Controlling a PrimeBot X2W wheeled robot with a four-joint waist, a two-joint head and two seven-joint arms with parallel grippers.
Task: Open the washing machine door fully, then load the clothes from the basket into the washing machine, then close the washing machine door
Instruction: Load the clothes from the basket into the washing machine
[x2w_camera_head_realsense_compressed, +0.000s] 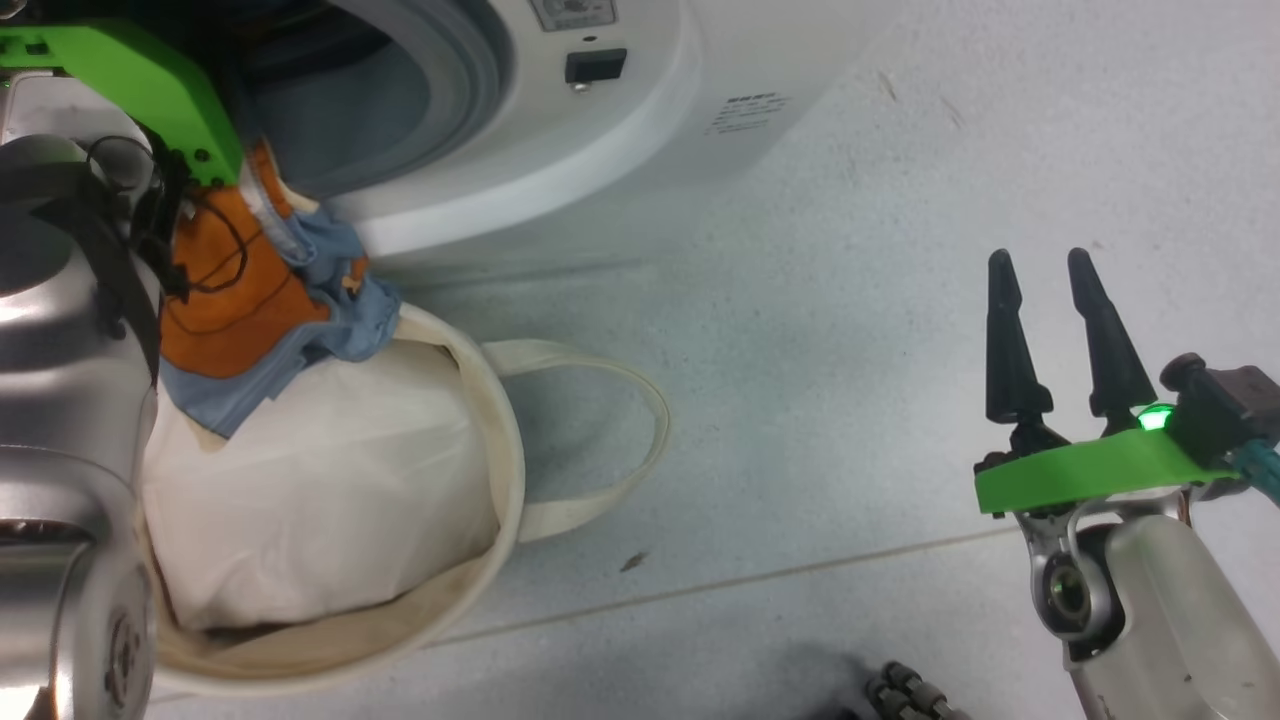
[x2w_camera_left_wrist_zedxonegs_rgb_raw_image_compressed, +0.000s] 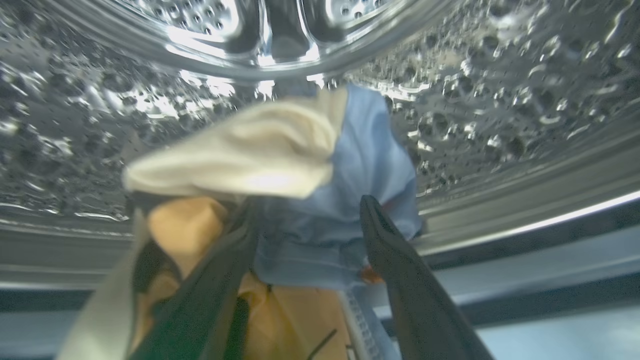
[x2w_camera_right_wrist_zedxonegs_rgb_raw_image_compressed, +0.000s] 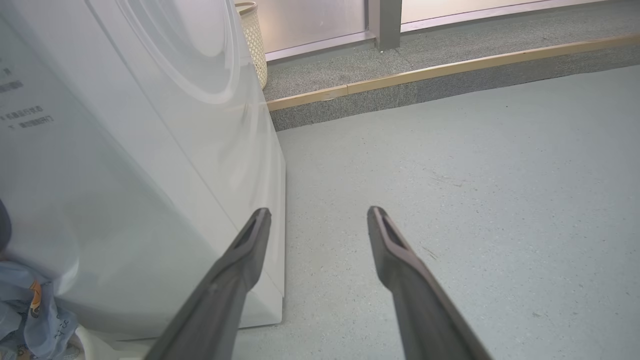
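Note:
The washing machine (x2w_camera_head_realsense_compressed: 600, 130) stands at the top with its mouth uncovered; the washing machine door is out of view. Blue, cream and orange clothes (x2w_camera_head_realsense_compressed: 250, 300) hang from the grey rubber ring down onto the basket (x2w_camera_head_realsense_compressed: 505, 440), which holds white padding (x2w_camera_head_realsense_compressed: 320, 480). In the left wrist view my left gripper (x2w_camera_left_wrist_zedxonegs_rgb_raw_image_compressed: 308, 205) is inside the steel drum (x2w_camera_left_wrist_zedxonegs_rgb_raw_image_compressed: 500, 100), fingers spread apart, with the clothes (x2w_camera_left_wrist_zedxonegs_rgb_raw_image_compressed: 350, 165) lying loose between and over them. Out over the floor on the right, my right gripper (x2w_camera_head_realsense_compressed: 1045, 265) stands open and holds nothing; the right wrist view shows it (x2w_camera_right_wrist_zedxonegs_rgb_raw_image_compressed: 318, 215) beside the machine's white side (x2w_camera_right_wrist_zedxonegs_rgb_raw_image_compressed: 125, 175).
The basket's loop handle (x2w_camera_head_realsense_compressed: 620, 440) lies on the pale floor. A raised kerb (x2w_camera_right_wrist_zedxonegs_rgb_raw_image_compressed: 450, 70) and a woven bin (x2w_camera_right_wrist_zedxonegs_rgb_raw_image_compressed: 252, 40) sit behind the machine. A small dark part (x2w_camera_head_realsense_compressed: 900, 690) shows at the bottom edge. Open floor spreads between the basket and my right arm.

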